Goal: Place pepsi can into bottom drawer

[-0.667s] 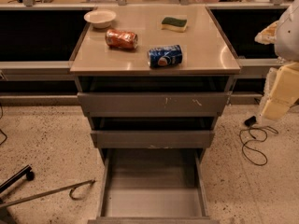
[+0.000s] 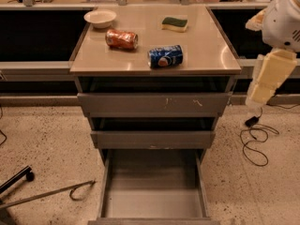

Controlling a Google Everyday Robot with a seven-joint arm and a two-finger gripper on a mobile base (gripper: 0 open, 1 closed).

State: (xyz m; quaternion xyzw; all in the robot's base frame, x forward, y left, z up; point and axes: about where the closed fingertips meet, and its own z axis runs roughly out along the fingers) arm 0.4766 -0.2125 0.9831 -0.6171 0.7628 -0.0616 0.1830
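Observation:
The pepsi can [image 2: 165, 56] is blue with a round red-white-blue logo. It lies on its side near the front middle of the cabinet top [image 2: 206, 50]. The bottom drawer [image 2: 152, 203] is pulled out below, and its flat grey floor is bare. My gripper [image 2: 268, 78] hangs at the right edge of the view, beside the cabinet's front right corner. It is to the right of the can and holds nothing that I can see.
An orange-red soda can [image 2: 121, 39] lies left of the pepsi can. A white bowl [image 2: 100, 18] and a green-yellow sponge [image 2: 174, 23] sit further back. The two upper drawers [image 2: 150, 104] are nearly closed. A black cable [image 2: 255, 137] lies on the floor at right and a metal rod [image 2: 51, 195] at left.
My gripper has shifted slightly left and up, toward the cabinet's right corner. The cans and drawers have not moved.

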